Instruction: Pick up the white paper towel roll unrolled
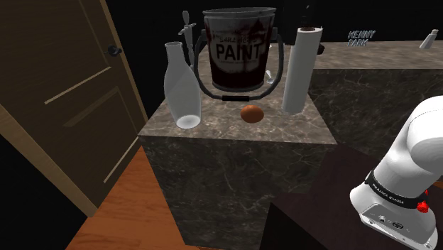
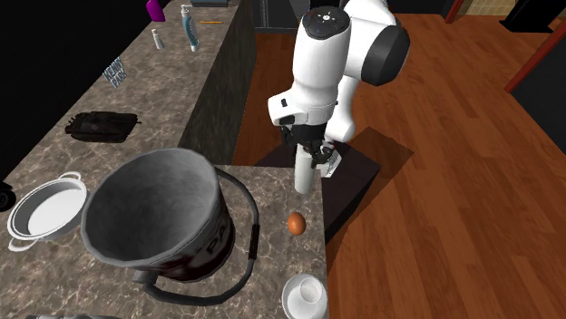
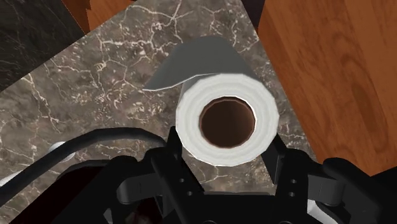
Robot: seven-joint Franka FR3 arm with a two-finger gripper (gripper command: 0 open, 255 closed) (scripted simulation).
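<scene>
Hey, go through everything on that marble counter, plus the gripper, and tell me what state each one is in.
paper towel roll: upright, one sheet flared loose.
paint bucket: upright, no lid, handle down.
bottle: upright.
egg: lying on its side, whole.
gripper: open, just over the roll's top, not holding it.

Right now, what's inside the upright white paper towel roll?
The white paper towel roll holds a hollow brown core; nothing shows in it, though its dark bottom cannot be made out.
</scene>
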